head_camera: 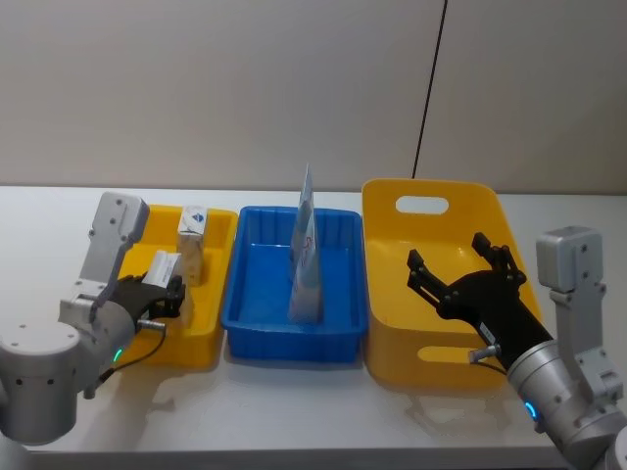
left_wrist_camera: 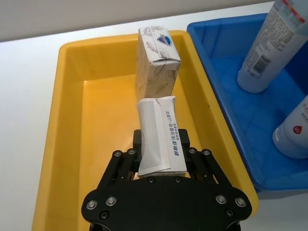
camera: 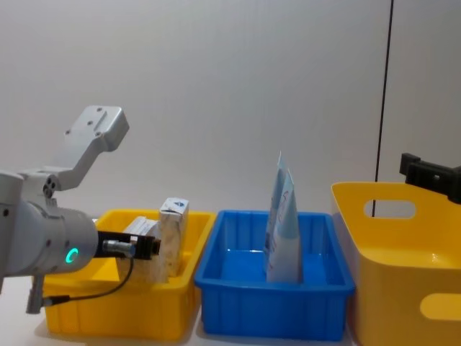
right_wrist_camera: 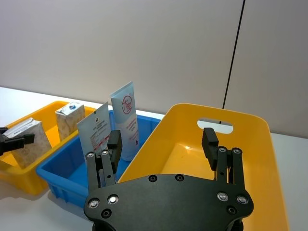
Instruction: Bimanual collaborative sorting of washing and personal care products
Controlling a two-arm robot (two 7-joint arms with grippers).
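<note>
Your left gripper (left_wrist_camera: 162, 151) is clamped on a carton (left_wrist_camera: 156, 134) over the small yellow bin (left_wrist_camera: 72, 120) at the left end of the table (head_camera: 294, 411). The jaws pinch the near end of that held carton across its broad faces. Its long axis runs straight out from the fingers, toward the bin's far wall.

That axis is what the coming move turns on. It points at a second carton (left_wrist_camera: 155, 62) standing upright in the same bin. The free end of the held carton sits just beside that carton's base, and you cannot tell from these views whether they touch. Push forward along the axis and you will likely tip the upright one. If the carton belongs here, lower it in the bare floor on the near side instead.

To the robot's right of the small yellow bin sits the blue bin (head_camera: 257, 284), their rims side by side. Two pale pouches (head_camera: 306, 264) stand upright in it, close together with their pointed tops well above the rim, so a low sideways swing that way would meet them.

Your right gripper (right_wrist_camera: 162, 139) hangs above the large yellow bin (head_camera: 387, 294) on the far right, jaws spread and holding nothing. It is well apart from the cartons, with the blue bin and the pouches in between — the left arm is the nearer one by far.
</note>
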